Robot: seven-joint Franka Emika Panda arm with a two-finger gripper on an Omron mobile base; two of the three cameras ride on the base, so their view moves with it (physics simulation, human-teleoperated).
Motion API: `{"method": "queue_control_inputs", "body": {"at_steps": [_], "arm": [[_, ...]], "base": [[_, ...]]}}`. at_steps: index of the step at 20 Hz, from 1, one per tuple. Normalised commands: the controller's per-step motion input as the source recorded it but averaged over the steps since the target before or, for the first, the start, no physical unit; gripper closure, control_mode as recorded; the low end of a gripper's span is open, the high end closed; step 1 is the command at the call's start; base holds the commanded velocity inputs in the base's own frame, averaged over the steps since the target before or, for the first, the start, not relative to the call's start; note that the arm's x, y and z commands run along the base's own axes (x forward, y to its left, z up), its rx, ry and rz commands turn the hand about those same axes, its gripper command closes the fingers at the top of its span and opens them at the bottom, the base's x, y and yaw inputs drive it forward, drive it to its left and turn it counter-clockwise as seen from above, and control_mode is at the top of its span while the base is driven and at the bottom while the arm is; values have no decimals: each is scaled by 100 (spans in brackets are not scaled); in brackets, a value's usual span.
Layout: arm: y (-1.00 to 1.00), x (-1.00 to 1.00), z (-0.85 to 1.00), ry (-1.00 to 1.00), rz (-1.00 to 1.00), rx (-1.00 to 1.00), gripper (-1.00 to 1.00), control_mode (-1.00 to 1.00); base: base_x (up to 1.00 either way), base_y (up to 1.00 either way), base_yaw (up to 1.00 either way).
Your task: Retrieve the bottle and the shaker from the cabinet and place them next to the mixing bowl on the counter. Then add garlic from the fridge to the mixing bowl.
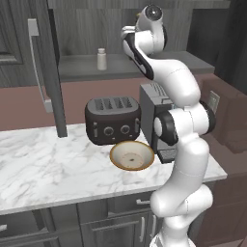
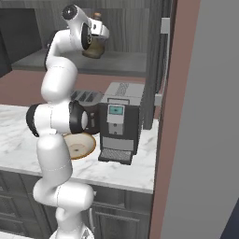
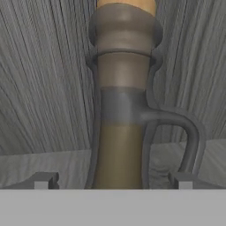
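Bottle close up betw. wide-open gripper fingers, not gripped, standing on cabinet shelf; shaker nr shelf's left end.

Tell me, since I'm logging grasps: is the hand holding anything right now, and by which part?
Nothing is held yet. The hand is open, its fingertips standing apart on either side of the bottle's neck in the cabinet, not closed on it.
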Motion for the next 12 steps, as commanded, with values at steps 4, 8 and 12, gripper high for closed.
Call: {"method": "queue_control_inputs", "body": {"at_steps": [4,8,12], "arm": [[0,0,-4,2,0,1,100,-100],[0,0,-2,2,0,2,100,-100],[0,0,-2,4,0,1,100,-100]], "base": [[0,0,0],[0,0,0],[0,0,0]]}}
